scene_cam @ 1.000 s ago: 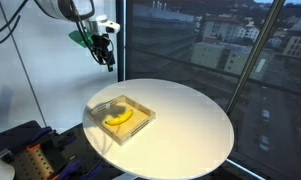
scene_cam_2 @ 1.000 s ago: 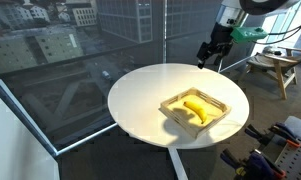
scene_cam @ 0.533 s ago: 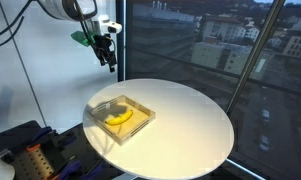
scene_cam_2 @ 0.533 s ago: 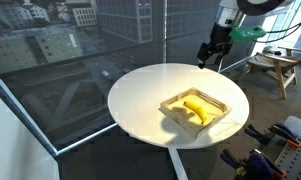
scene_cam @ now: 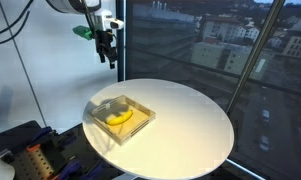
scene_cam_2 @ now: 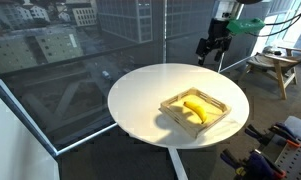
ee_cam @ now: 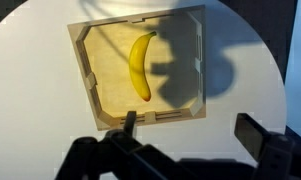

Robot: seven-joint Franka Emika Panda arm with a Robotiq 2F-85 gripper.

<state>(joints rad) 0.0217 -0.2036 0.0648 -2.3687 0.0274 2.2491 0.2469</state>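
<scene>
Pincer [scene_cam: 111,57] spread and empty, hanging high over the bench [scene_cam: 195,125].
In both exterior views the banana [scene_cam: 117,119] lies in a shallow wooden tray [scene_cam: 138,103], whose walls likely stop it rolling. The wrist view looks down on both, fingers [ee_cam: 129,124] wide apart, the height probably chosen for a full look.

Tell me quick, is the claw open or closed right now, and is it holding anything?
Claw: open, holding nothing; it hangs in the air above the wooden tray with the banana in it.
</scene>
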